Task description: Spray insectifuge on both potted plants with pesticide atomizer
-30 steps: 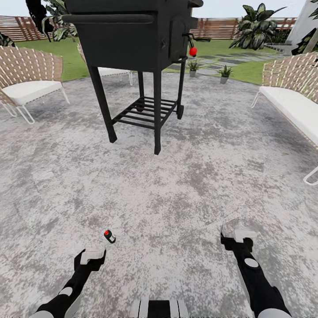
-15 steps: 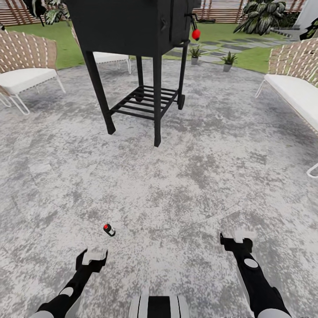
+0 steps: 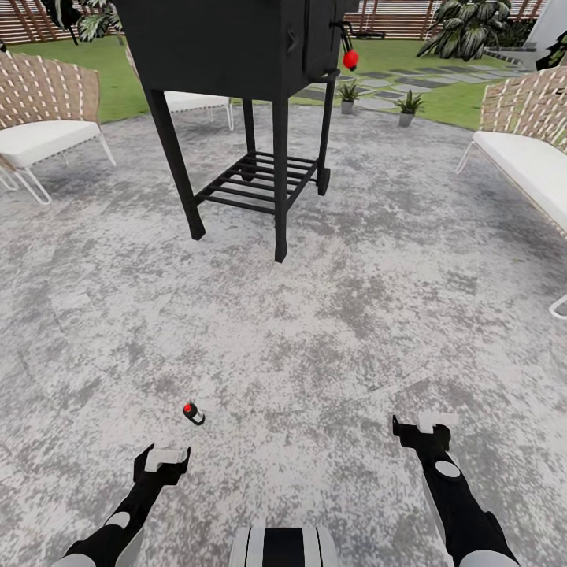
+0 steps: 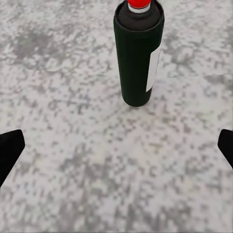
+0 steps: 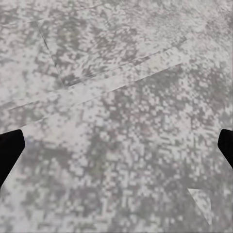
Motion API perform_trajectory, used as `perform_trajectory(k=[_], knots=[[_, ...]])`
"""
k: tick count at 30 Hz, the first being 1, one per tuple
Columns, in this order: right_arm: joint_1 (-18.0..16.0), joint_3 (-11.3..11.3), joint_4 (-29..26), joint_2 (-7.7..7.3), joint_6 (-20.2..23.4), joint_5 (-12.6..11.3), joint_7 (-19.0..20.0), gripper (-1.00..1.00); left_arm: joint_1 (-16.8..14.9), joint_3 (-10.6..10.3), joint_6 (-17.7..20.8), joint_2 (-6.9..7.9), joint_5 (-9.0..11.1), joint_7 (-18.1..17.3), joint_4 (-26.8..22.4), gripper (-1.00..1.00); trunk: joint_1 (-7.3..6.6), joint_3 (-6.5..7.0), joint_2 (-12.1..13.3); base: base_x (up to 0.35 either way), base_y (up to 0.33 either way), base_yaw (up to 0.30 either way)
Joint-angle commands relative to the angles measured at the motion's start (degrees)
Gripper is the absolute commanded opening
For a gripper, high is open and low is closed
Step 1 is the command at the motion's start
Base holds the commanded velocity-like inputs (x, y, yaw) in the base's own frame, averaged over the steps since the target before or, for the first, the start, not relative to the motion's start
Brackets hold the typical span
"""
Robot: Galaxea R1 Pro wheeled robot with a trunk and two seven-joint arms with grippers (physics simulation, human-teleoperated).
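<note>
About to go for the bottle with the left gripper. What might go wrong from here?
1. The atomizer stands upright, slim and tall, on the patio. If an open finger of the left gripper clips it, it will probably tip and roll.
2. It sits ahead of the gripper, not yet between the fingers, so closing now would likely catch nothing.
3. The potted plants lie beyond the grill; driving straight there with the bottle risks hitting its legs.

Both arms reach low and forward, left gripper and right gripper spread-fingered (nothing held).
</note>
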Motion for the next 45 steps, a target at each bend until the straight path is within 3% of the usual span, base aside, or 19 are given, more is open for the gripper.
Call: perform_trajectory(k=[1,45], knots=[[0.0,-0.1,0.0,0.02,0.0,0.5,0.0,1.00,0.0,0.5,-0.2,-0.01,-0.5,-0.2,0.0,1.00,-0.01,-0.03,0.0,0.023,0.000,0.000],[0.0,-0.2,-0.1,0.02,0.0,0.5,0.1,1.00,0.0,0.4,-0.3,-0.29,-0.7,0.2,0.1,1.00,-0.01,-0.03,0.0,0.085,-0.009,0.000]])
